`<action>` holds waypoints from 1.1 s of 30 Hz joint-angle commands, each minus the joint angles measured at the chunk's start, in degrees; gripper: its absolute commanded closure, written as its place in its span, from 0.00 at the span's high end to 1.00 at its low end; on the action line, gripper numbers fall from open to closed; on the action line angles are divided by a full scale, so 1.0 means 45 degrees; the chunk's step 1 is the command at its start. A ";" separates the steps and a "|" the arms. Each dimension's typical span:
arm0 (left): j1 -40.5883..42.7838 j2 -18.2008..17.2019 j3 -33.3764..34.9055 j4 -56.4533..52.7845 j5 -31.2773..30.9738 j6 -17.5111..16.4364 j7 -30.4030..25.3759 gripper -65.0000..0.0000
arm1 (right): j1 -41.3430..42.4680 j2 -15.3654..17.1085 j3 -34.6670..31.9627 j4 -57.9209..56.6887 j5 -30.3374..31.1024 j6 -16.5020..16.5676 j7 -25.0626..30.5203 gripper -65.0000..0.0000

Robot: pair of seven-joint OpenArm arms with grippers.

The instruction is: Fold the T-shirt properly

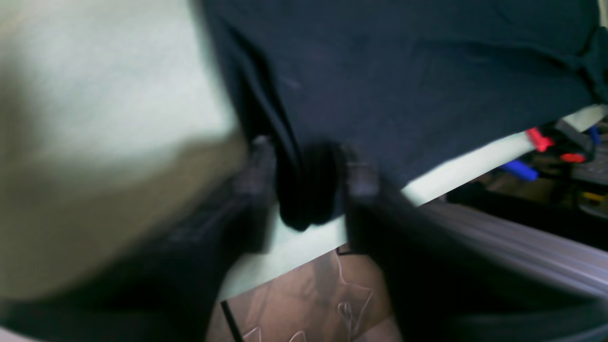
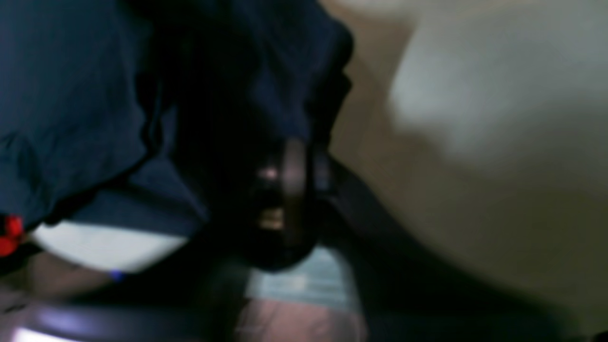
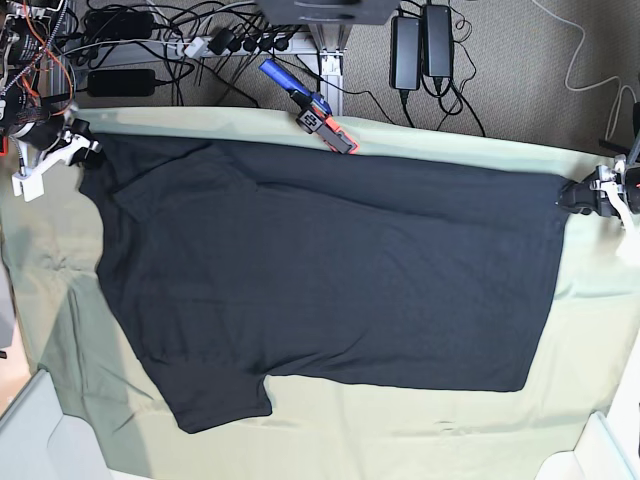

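The black T-shirt [image 3: 330, 270] lies spread flat on the pale green cloth [image 3: 400, 430], one sleeve pointing to the front left. My left gripper [image 3: 582, 195] is at the shirt's right edge. In the blurred left wrist view its fingers [image 1: 358, 171] stand wide apart around a bunched fold of the T-shirt [image 1: 403, 71], so this gripper [image 1: 308, 166] is open. My right gripper [image 3: 80, 148] is at the shirt's far left corner. The right wrist view is very blurred. There the right gripper [image 2: 294, 180] shows a narrow gap between its jaws, under the dark T-shirt [image 2: 71, 95].
A blue and orange tool [image 3: 312, 108] lies at the cloth's far edge. Cables, a power strip and power bricks [image 3: 420, 45] cover the floor behind. Pale bins stand at the front left [image 3: 40, 430] and front right [image 3: 600, 450] corners.
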 commanded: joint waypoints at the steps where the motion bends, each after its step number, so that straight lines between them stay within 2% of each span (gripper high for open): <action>1: -0.0141 -0.0393 -0.0189 0.0160 -0.0029 -0.0202 -0.0107 0.53 | -0.0010 0.0282 0.0117 0.0097 -0.0466 0.0763 -0.0112 0.47; 2: -0.0136 -0.0389 -0.0257 0.0160 0.0102 -0.0202 -0.0151 0.53 | -0.0010 0.0282 0.0121 0.0102 -0.0471 0.0763 -0.0117 0.58; 3: -0.0136 -0.0389 -0.0398 0.0160 0.0121 -0.0202 -0.0151 0.53 | -0.0010 0.0282 0.0151 0.0112 -0.0534 0.0763 -0.0117 0.65; 4: -0.0136 -0.0389 -0.0627 0.0165 0.0112 -0.0202 -0.0146 0.53 | -0.0010 0.0282 0.0219 0.0151 -0.0612 0.0758 -0.0117 0.67; 10: -0.0136 -0.0476 -0.2900 0.0685 -0.0087 -0.0202 -0.0194 0.53 | 0.0136 0.0291 0.1642 0.1311 -0.0729 0.0738 0.0044 0.67; 13: -0.0141 -0.0685 -0.3157 0.1360 -0.0277 -0.0202 -0.0209 0.53 | 0.0971 0.0413 0.2244 0.1865 -0.0748 0.0729 0.0359 0.67; 16: -0.0136 -0.0748 -0.3157 0.2555 -0.0267 -0.0202 -0.0287 0.53 | 0.2599 0.0563 0.2157 0.1763 -0.1049 0.0733 0.0899 0.67; 20: -0.0141 -0.0743 -0.3157 0.4571 0.0121 -0.0202 -0.0442 0.53 | 0.5285 0.0549 0.1258 0.0549 -0.1967 0.0714 0.1127 0.67; 24: -0.0131 -0.0753 -0.3157 0.6173 0.0976 -0.0202 -0.0787 0.53 | 0.7669 0.0447 -0.0335 -0.2161 -0.3249 0.0709 0.2220 0.67; 28: -0.0131 -0.0733 -0.3157 0.6295 0.0967 -0.0202 -0.0865 0.53 | 0.9583 0.0447 -0.1923 -0.5882 -0.3997 0.0704 0.3910 0.67; 33: -0.0131 -0.0733 -0.3157 0.6295 0.0971 -0.0202 -0.0957 0.53 | 1.1094 0.0102 -0.3439 -0.9141 -0.4493 0.0704 0.4580 0.67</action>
